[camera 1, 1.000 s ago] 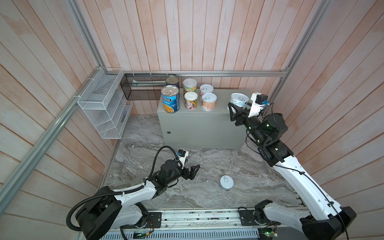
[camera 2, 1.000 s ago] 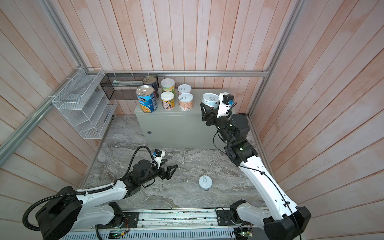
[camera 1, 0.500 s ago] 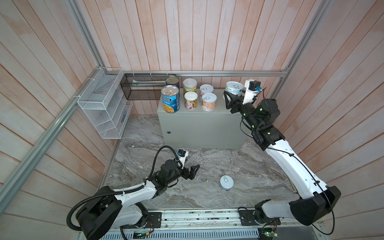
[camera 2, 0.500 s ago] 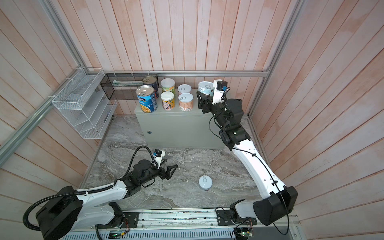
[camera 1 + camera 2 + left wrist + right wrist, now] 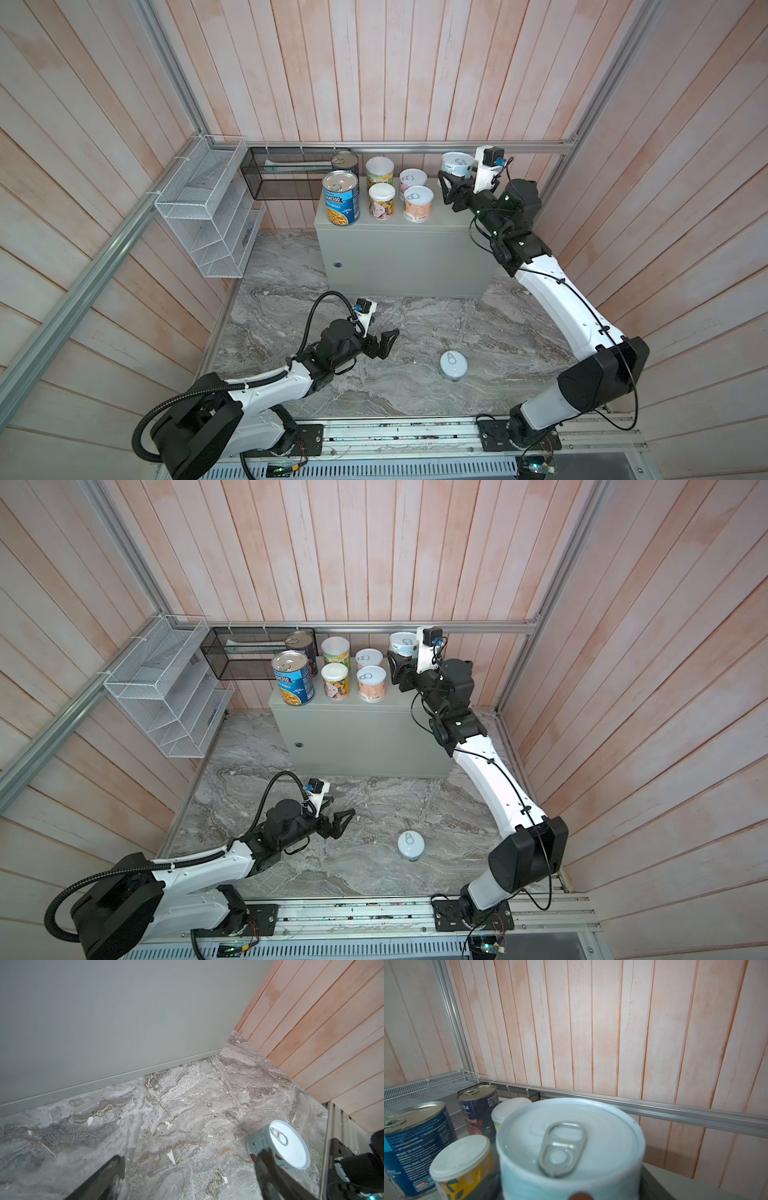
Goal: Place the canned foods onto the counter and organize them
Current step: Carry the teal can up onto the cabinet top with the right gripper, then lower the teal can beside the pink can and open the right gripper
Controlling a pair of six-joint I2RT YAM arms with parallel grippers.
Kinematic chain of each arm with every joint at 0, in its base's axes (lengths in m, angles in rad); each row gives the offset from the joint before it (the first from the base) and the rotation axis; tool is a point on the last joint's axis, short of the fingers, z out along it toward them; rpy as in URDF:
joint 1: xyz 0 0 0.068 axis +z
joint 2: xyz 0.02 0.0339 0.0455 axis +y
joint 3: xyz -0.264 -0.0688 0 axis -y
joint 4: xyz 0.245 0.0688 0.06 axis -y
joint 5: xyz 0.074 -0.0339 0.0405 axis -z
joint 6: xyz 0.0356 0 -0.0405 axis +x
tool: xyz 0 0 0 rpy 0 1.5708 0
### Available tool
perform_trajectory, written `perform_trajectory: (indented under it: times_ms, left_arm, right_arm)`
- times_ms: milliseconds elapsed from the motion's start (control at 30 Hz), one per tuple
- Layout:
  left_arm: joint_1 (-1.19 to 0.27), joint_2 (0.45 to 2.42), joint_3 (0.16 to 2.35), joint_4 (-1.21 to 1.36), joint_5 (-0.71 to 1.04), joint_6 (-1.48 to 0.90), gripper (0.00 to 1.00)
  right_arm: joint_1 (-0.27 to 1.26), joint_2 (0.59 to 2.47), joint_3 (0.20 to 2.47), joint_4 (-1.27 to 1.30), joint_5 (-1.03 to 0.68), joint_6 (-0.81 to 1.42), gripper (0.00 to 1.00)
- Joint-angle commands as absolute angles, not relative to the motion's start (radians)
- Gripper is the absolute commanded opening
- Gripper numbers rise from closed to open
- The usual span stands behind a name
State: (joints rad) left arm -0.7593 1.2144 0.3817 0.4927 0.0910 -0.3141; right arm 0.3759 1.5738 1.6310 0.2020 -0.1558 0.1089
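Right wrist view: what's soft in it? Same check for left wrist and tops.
Right wrist view: the held can fills the foreground, its side smeared, wall planks crisp. Left wrist view: left gripper fingers are dark blurs at the edge; floor can and marble sharp. Both top views: even light, soft shadows.

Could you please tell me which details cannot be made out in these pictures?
Held pull-tab can: right wrist view, blurred, label cut off by the bottom edge.
Its base: top view, hidden by the right gripper, so contact with the counter is unclear.
Dark blue can: top view, label hidden behind the Progresso can.
Floor can: left wrist view, label partly behind blurred fingers.
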Motion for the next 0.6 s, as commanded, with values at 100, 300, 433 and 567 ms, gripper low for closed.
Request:
perform_trajectory:
  times_ms: [100, 300, 433, 567]
  left_arm:
    - [-0.755, 1.214, 0.403, 0.495, 0.078, -0.298, 1.00]
    - [-0.755, 1.221, 0.401, 0.496, 0.071, -0.293, 1.00]
    - [-0.755, 1.225, 0.402, 0.497, 0.069, -0.290, 1.00]
    - [-0.755, 1.228, 0.404, 0.494, 0.069, -0.290, 1.00]
  right_arm:
    - [0.362, 1.604, 1.700, 0.293, -0.170, 0.126, 0.68]
    - [0.342, 1.647, 1.719, 0.296, -0.164, 0.135, 0.68]
    - [0.330, 1.681, 1.744, 0.294, -0.163, 0.147, 0.68]
    - [0.321, 1.722, 1.778, 0.281, -0.164, 0.152, 0.68]
